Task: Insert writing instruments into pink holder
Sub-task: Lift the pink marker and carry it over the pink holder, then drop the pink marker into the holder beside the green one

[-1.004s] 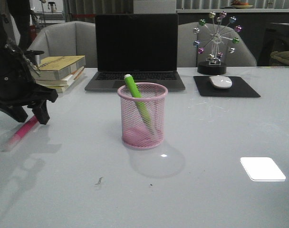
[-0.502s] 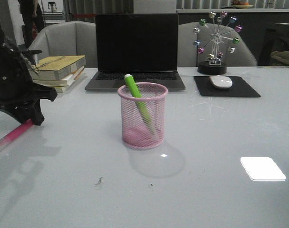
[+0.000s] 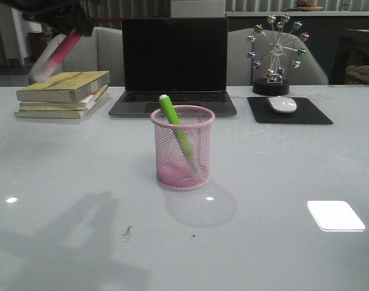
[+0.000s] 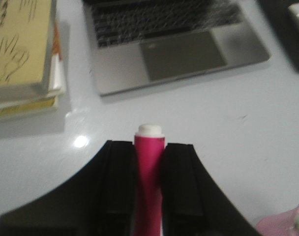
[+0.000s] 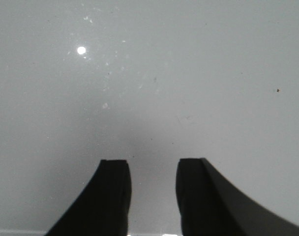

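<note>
Nearest the robot, the grey table (image 3: 281,254) carries a bright rectangular reflection on its near right. Over bare tabletop the right gripper (image 5: 153,172) hangs with its two dark fingers parted by a modest gap and nothing between them. Toward the middle of the table stands the pink holder (image 3: 182,148), upright, with the green highlighter (image 3: 176,128) already inside it, leaning so its upper end pokes out over the rim on the far-left side. Beyond the holder sits an open laptop (image 3: 174,63) with a dark screen; to its left lies a stack of books (image 3: 64,93), and to its right a black mouse pad (image 3: 288,110) bearing a white mouse (image 3: 282,104), with a small ferris-wheel ornament (image 3: 275,53) just behind it. High at the far left, above the books, the left gripper (image 4: 149,162) is lifted well clear of the table, its fingers closed tight against both sides of the pink highlighter (image 4: 149,167), which hangs tilted with its pale capped end pointing down and left in the front view.
</note>
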